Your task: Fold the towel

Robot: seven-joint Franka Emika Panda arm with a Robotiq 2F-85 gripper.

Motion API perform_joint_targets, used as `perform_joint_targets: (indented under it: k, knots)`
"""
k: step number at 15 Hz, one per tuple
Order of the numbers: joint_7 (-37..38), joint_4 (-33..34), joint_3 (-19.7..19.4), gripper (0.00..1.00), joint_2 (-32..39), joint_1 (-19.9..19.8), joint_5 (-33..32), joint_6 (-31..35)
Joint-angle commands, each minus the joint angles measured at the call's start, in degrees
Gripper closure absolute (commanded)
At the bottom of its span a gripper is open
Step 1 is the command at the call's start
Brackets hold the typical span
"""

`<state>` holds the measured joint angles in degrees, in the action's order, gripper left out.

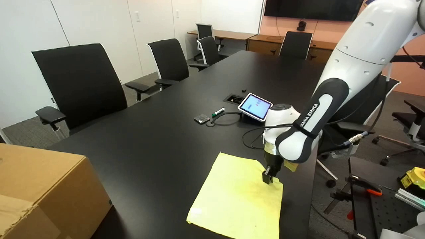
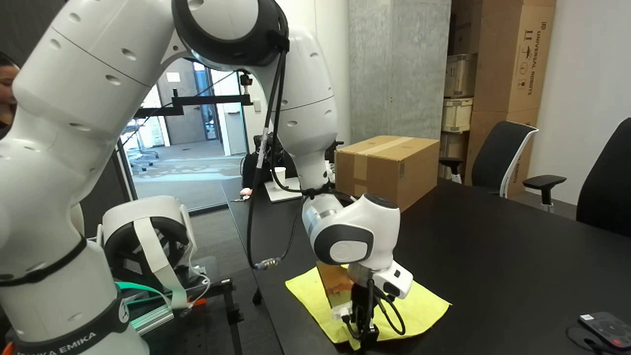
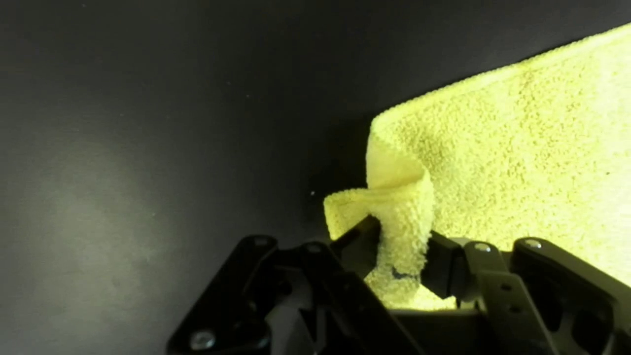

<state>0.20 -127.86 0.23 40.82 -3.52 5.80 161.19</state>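
The pale yellow towel (image 1: 235, 202) lies spread mostly flat on the black table in both exterior views; it also shows beneath the arm (image 2: 419, 310). My gripper (image 1: 268, 178) points down at one corner of the towel, near the table's side edge. In the wrist view the towel (image 3: 532, 148) fills the right side, and its corner is bunched up in a raised fold between the two black fingers of my gripper (image 3: 402, 251). The cloth touches both fingers, so the gripper is shut on it. The finger tips are partly hidden by the fold.
A brown cardboard box (image 1: 63, 196) stands on the table, also seen in an exterior view (image 2: 379, 170). A tablet (image 1: 255, 107), a green marker (image 1: 218, 112) and a small dark puck (image 1: 201, 119) lie farther along the table. A cart with tools (image 1: 368, 192) stands beside it.
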Motion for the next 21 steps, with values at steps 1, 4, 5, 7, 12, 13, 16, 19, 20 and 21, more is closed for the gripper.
perform_joint_targets:
  k: [1, 4, 5, 7, 12, 13, 16, 19, 20, 21]
  knots:
    - [1.71, -0.16, -0.93, 0.97, -2.27, 1.1, -0.56, -1.62]
    - [1.94, 0.57, -0.72, 0.97, -2.66, 1.0, -0.4, -1.97]
    - [2.07, 0.86, -0.64, 0.97, -2.84, 0.94, -0.31, -2.26]
    - [2.26, 1.43, -0.66, 0.97, -3.21, 0.99, -0.32, -3.01]
    - [3.01, 3.55, -0.69, 0.97, -4.12, 1.31, -0.27, -5.78]
    - [3.28, 4.25, -0.7, 0.97, -4.22, 1.51, -0.29, -6.46]
    - [4.06, 6.69, -0.83, 0.97, -4.19, 2.14, -0.4, -8.19]
    - [5.02, 9.99, -0.78, 0.97, -3.5, 2.86, -0.43, -10.57]
    - [5.4, 11.15, -0.71, 0.97, -3.27, 3.16, -0.39, -11.41]
    - [5.84, 12.51, -0.67, 0.97, -2.89, 3.52, -0.37, -12.33]
